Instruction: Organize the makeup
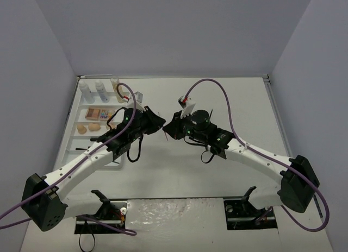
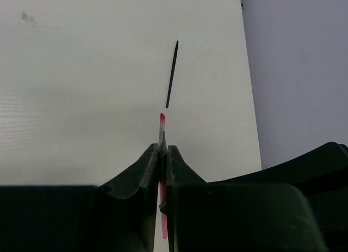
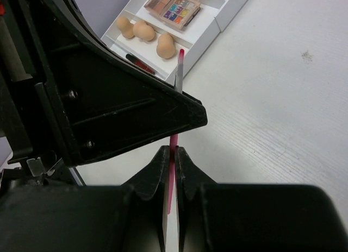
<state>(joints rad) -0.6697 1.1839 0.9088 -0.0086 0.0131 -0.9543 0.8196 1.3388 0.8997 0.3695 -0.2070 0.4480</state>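
Observation:
A thin pink brush [image 2: 161, 127] with a grey ferrule and red tip hangs above the table between both arms. My left gripper [image 2: 162, 149] is shut on it, and my right gripper [image 3: 172, 150] is shut on its pink handle [image 3: 174, 140] from the other side. The two grippers meet at mid-table, left [image 1: 157, 124] and right [image 1: 169, 128]. The brush tip [image 3: 179, 56] sticks out past the left gripper's body [image 3: 109, 100]. In the white tray [image 3: 217, 26] lie three peach sponges [image 3: 144, 30], an eyeshadow palette [image 3: 174, 6] and a red-black pencil [image 3: 141, 63].
A black pencil [image 2: 172, 74] lies loose on the table beyond the left gripper. Two clear bottles [image 1: 85, 90] and an amber bottle [image 1: 115, 84] stand at the tray's far end [image 1: 76, 138]. The table's right edge [image 2: 247, 73] meets the wall.

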